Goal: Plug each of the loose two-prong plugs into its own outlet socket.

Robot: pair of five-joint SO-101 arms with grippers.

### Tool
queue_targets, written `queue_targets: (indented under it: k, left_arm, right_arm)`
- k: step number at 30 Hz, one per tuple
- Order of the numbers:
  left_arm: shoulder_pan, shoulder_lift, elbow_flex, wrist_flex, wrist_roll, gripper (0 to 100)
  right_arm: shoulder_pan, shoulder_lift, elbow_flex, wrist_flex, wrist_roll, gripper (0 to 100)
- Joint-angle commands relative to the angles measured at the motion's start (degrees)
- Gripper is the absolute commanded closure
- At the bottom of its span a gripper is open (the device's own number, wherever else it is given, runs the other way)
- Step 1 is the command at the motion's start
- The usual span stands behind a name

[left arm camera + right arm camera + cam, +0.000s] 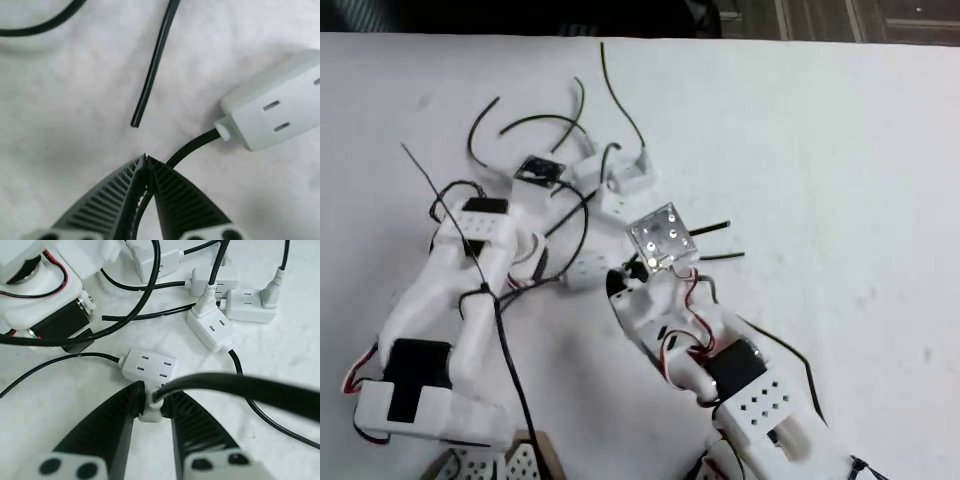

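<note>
Right pincer (151, 394) is pinching a white two-prong plug (149, 411) by its body, with the plug's thick black cord (240, 386) trailing off sideways. The plug is sitting just beside one long side of the outlet socket (149, 366), touching it or nearly so; the prongs are hidden. The outlet socket is lying flat on the surface (50, 410), its long axis running crosswise to the pincer and its slotted face pointing up, not toward the plug. By judgement, the plug is needing a lift and a tilt onto that face. Left pincer (146, 165), pressed together on nothing above a thin cord (192, 145), is sitting at the cord end of the outlet socket (272, 112). Other socket blocks (210, 327) are lying beyond it.
</note>
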Motion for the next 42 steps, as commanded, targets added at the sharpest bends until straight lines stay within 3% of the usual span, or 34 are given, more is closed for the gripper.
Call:
queue_targets:
  k: [1, 8, 15, 20, 26, 33, 42]
  left_arm:
    - [1.0, -0.3, 0.9, 1.1, 1.9, 98]
    - [10.3, -0.4, 3.3, 6.4, 1.9, 98]
    - [10.5, -0.5, 2.8, 6.9, 1.6, 98]
    - [5.1, -4.5, 1.8, 10.2, 0.7, 98]
    - [-1.9, -25.6, 6.1, 12.8, -1.6, 98]
    - [-12.2, -44.7, 20.1, 3.6, -6.5, 98]
    - [-20.6, -46.8, 33.3, -8.9, -14.0, 98]
  right_arm:
    - [0.8, -0.8, -0.8, 0.0, -0.1, 98.1]
    - [0.8, -0.8, -0.8, 0.1, -0.1, 98.1]
    - [0.8, -0.8, -0.8, 0.1, 0.0, 98.1]
    - [0.8, -0.8, -0.8, 0.1, 1.2, 98.1]
    - [0.5, -0.3, -1.1, -0.4, 6.1, 98.1]
    - [-0.3, 4.4, -1.1, -7.8, 6.2, 98.1]
    - [-0.6, 28.6, -11.3, -17.0, 9.7, 98.1]
